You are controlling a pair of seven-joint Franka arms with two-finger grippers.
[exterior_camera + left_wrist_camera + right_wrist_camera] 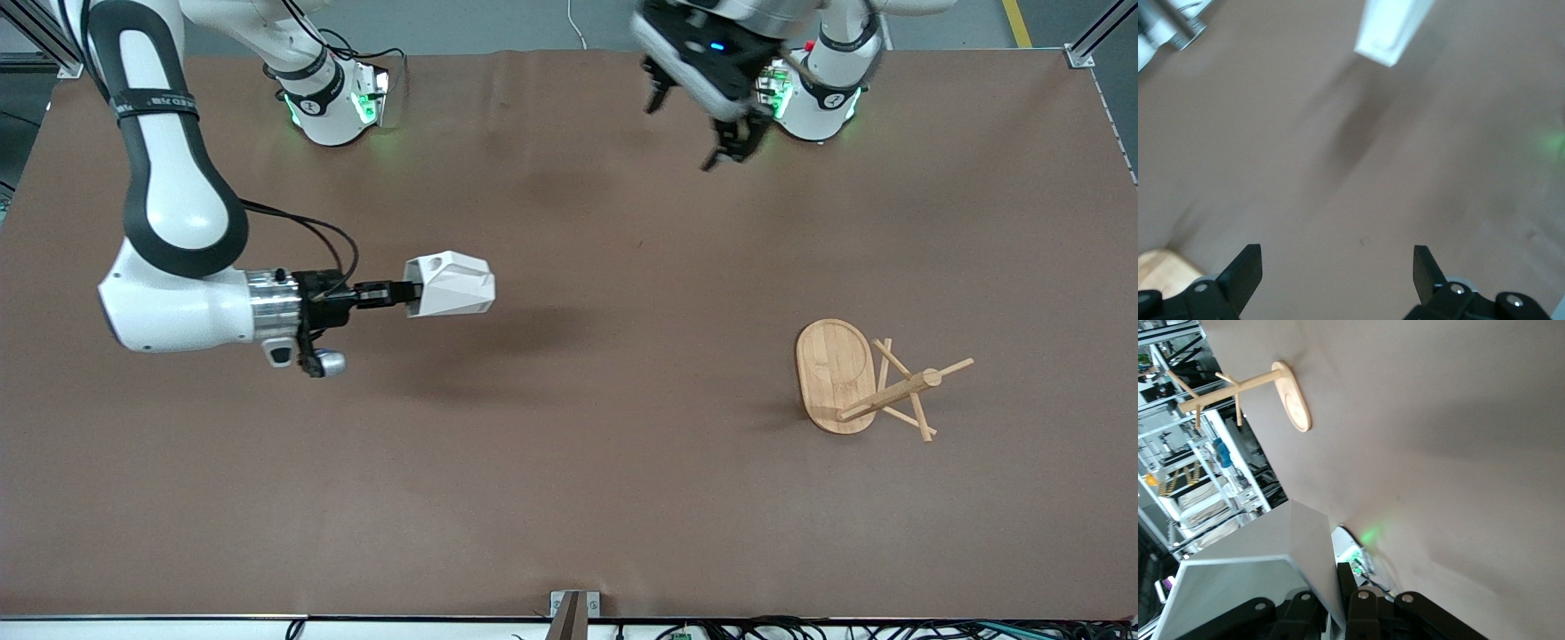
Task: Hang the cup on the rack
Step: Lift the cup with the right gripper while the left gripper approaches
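Starting at the right arm's end of the worktop (569, 498): right claw (402, 293) up in the air, pinching the cup (451, 284) by its rim wall, cup held sideways, handle hole facing up. Nothing under it but bare brown worktop.

Further along, left claw (689, 124) up over the worktop near its own base, fingers (1245, 270) spread wide, nothing in them. On the move by the look of it.

Then the rack (858, 382), toward the left arm's end, well apart from the cup and nearer the front camera. Standing upright on its oval base, pegs crossed around the post.

Stuff that could go sideways, guessing only:
- Thin pinch on one wall, so the cup could twist or slip during the carry.
- Small handle hole plus skinny peg = easy to miss; a slightly off angle and the handle just bumps the peg tip.
- Rack looks light, so a shove on a peg could tip or slide it.
- Letting go before the handle is properly seated = cup dropping onto the base.

Writing: some white lettering on the black band of the right arm, too small to read. No brand or label visible on cup or rack.
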